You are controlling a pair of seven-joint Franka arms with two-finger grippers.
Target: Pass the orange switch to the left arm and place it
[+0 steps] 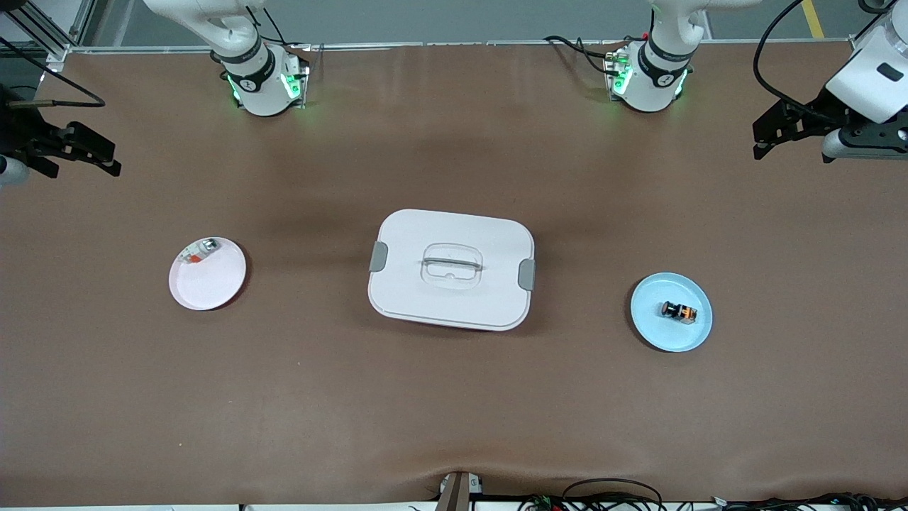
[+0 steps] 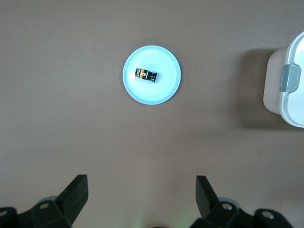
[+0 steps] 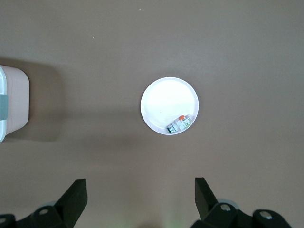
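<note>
The black-and-orange part [image 1: 679, 311] [image 2: 146, 75] lies on its side on a small blue plate [image 1: 660, 333] [image 2: 159, 92] toward the left arm's end of the table. The white lidded box [image 1: 452, 268] [image 2: 290, 102] [image 3: 12, 102] stands mid-table between the two plates. My left gripper [image 1: 760, 140] [image 2: 141, 183] hangs open and empty, high over the table at its own end, well clear of the blue plate. My right gripper [image 1: 112, 157] [image 3: 140, 185] hangs open and empty high over the table's other end.
A pink plate [image 1: 209, 284] [image 3: 164, 99] toward the right arm's end carries a small silver-and-clear part [image 1: 198, 252] [image 3: 180, 124] at its rim. Bare brown tabletop surrounds the box and both plates. Cables lie along the table edge nearest the front camera.
</note>
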